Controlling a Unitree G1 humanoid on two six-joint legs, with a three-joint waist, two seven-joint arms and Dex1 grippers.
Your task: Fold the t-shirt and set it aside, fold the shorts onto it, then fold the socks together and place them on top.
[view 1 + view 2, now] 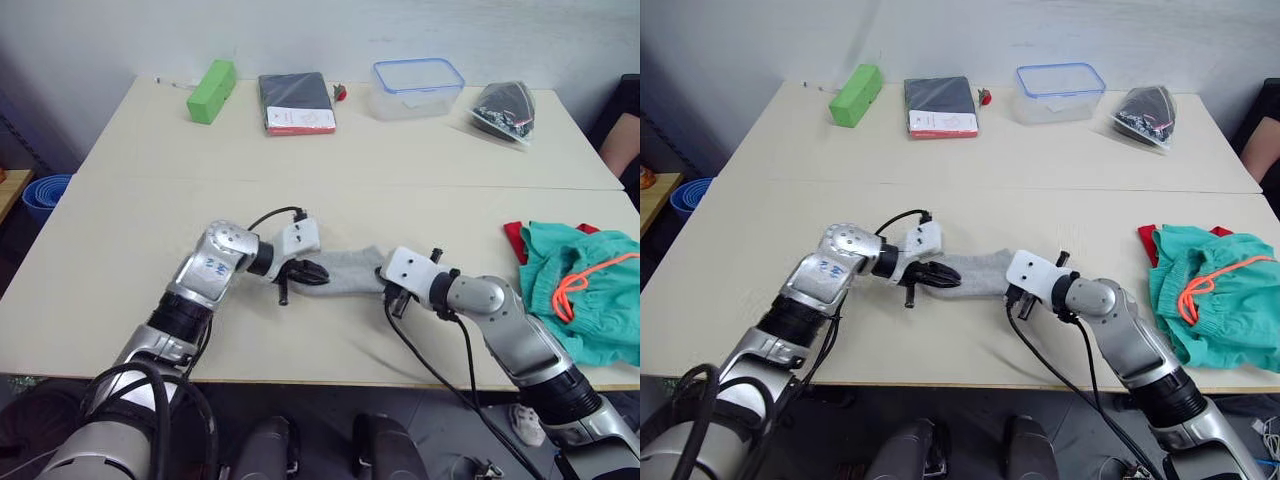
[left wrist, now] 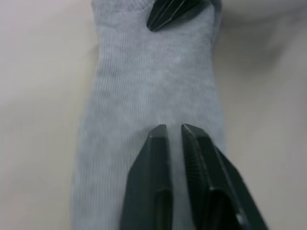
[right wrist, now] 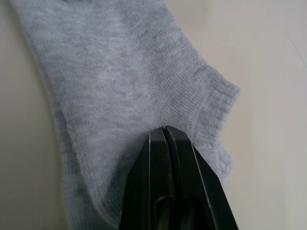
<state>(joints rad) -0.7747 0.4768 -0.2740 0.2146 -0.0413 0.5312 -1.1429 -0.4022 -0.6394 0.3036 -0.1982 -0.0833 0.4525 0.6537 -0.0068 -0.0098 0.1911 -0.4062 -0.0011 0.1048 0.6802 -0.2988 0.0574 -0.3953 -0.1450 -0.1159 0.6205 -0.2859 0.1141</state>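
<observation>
the socks (image 1: 350, 270) lie flat on the table (image 1: 120, 250) near its front edge, between the two grippers. the left gripper (image 2: 173, 130) rests on one end with its fingers nearly closed, a narrow gap between the tips; whether they pinch fabric i cannot tell. the right gripper (image 3: 165, 130) is clenched at the other end, by the cuff. off to the right, the shorts (image 1: 585, 290) sit bunched over the t-shirt (image 1: 514, 240). along the far edge stand a green block (image 1: 211, 90), a dark packet (image 1: 296, 102), a clear container (image 1: 418, 88) and a plastic bag (image 1: 503, 108).
</observation>
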